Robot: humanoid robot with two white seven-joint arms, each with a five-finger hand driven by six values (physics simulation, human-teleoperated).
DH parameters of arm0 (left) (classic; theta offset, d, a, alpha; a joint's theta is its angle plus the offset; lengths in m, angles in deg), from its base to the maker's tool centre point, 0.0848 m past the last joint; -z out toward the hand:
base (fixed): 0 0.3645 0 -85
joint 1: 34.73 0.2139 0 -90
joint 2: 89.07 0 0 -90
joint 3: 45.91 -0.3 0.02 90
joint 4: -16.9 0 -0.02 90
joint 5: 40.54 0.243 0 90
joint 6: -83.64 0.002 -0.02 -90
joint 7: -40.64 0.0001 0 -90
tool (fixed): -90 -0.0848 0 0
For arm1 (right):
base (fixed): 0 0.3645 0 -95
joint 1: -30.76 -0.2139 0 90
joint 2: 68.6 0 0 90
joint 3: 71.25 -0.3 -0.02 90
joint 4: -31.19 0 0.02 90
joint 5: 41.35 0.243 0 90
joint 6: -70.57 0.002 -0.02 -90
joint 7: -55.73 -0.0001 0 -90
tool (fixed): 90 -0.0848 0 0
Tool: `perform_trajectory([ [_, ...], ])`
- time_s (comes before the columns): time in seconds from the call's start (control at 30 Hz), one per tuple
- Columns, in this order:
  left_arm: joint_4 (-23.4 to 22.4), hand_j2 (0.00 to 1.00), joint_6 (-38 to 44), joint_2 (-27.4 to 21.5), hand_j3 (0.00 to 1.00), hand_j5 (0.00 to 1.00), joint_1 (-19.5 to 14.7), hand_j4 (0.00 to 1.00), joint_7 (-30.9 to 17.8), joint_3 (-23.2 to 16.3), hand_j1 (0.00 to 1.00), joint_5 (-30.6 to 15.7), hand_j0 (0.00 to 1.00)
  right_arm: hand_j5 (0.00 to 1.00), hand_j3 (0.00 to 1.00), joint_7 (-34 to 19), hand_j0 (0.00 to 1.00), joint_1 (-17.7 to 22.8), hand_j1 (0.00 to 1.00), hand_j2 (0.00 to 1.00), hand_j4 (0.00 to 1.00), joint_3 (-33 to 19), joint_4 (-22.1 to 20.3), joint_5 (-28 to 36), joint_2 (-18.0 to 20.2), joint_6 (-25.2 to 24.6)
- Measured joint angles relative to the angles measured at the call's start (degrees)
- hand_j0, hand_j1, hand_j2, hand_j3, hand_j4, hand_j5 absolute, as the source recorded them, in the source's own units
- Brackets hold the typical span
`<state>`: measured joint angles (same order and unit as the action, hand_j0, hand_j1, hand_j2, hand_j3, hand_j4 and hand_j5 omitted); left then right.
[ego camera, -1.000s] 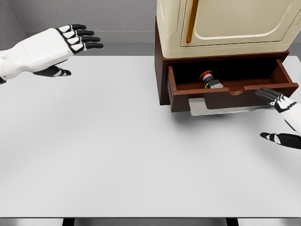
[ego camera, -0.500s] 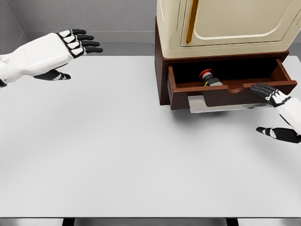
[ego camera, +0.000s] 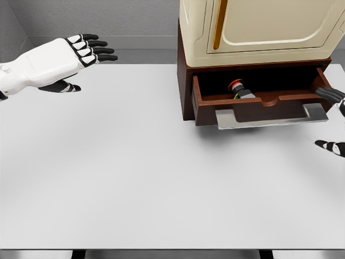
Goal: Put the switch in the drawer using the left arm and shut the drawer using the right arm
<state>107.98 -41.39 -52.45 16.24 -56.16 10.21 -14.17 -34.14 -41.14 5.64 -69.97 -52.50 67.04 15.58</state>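
Observation:
The switch (ego camera: 239, 89), red-capped with a grey body, lies inside the open brown drawer (ego camera: 259, 107) under the cream cabinet. A flat grey handle (ego camera: 269, 117) runs along the drawer front. My left hand (ego camera: 75, 54) hovers at the upper left over the table, fingers spread and empty, far from the drawer. My right hand (ego camera: 333, 118) shows only at the right edge, fingers spread, overlapping the drawer's right front corner in the view.
The cream cabinet (ego camera: 259, 27) sits on a brown base (ego camera: 186, 81) at the back right of the white table (ego camera: 135, 172). A grey wall runs behind the table.
My right hand has pulled back to the right and mostly left the picture. The drawer has slid in a little. My left hand has barely moved.

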Motion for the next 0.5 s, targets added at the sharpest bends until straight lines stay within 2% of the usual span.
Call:
perform_trajectory([
  [0.27, 0.05, 1.00, 0.00, 0.00, 1.00, 1.00, 0.00, 1.00, -0.07, 0.00, 1.00, 0.00, 1.00, 1.00, 1.00, -0.06, 1.00, 1.85, 1.00, 1.00, 1.00, -4.63, 0.28, 0.54, -1.02, 0.00],
  [0.3, 0.08, 1.00, 0.00, 0.00, 1.00, 1.00, 0.00, 1.00, -0.07, -0.01, 1.00, 0.00, 1.00, 1.00, 1.00, -0.17, 1.00, 4.66, 1.00, 1.00, 1.00, -4.70, 0.18, 0.31, -1.06, 0.00],
  [0.5, 0.08, 1.00, 0.00, 0.00, 1.00, 1.00, 0.00, 1.00, -0.08, -0.02, 1.00, 0.01, 1.00, 1.00, 1.00, -0.50, 1.00, 4.66, 1.00, 1.00, 1.00, -2.56, -0.05, -1.25, -0.91, 0.00],
])
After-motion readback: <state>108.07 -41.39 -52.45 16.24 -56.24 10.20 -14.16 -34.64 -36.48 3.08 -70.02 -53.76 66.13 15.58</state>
